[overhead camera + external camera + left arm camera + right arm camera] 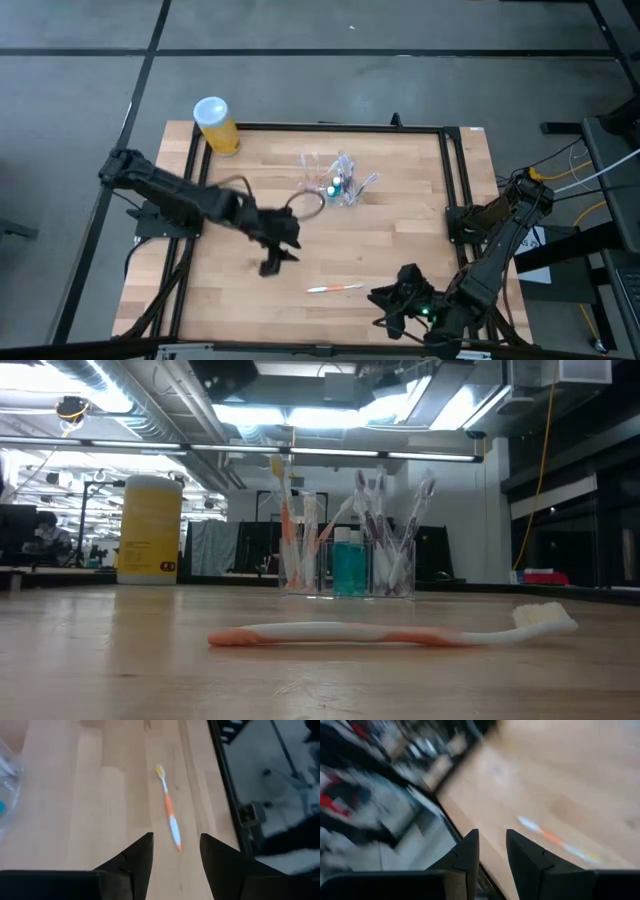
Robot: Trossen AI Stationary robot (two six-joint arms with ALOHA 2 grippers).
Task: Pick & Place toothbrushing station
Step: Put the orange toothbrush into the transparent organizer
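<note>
Clear holder point(335, 180) on table point(400, 240); left tool point(272, 262) and right tool point(385, 300) nearer, both apart-fingered, empty; yellow cylinder's point(149, 528) label probably unreadable.

Clear toothbrushing station point(335, 180) upright, filled, table's far middle.

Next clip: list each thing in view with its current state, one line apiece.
Clear holder: upright on the table, toothbrushes standing in it, ungripped.
Loose toothbrush: lying flat on the table, apart from the holder.
Yellow cylinder: upright at a table corner, white lid on.
Left claw: open, empty, over the table between holder and loose toothbrush.
Right claw: open, empty, near the table's edge by the loose toothbrush.
</note>
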